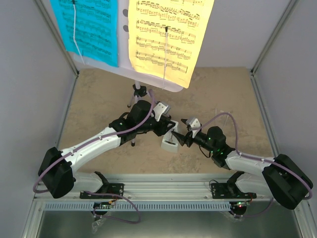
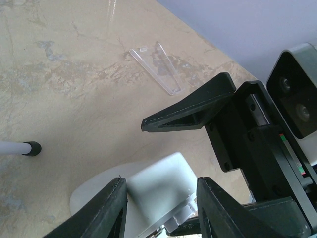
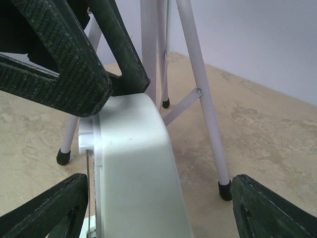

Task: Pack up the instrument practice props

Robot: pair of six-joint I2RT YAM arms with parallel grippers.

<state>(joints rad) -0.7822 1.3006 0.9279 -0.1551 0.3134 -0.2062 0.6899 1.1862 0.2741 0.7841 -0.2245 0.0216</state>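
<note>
The overhead view's top edge cuts off the cyan sheet and yellow sheet, which cover most of the music stand. The left arm hides part of its tripod. Both wrist views crop the base of the metronome.

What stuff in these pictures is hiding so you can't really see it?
- Cyan sheet and yellow sheet: tops cut off by the top view's upper edge.
- Metronome: tiny in the top view; wrist views too close, showing only part.
- Music stand legs: partly behind the left arm, top view.
- Clear strip: see-through, left wrist view; can't tell what it is.
</note>
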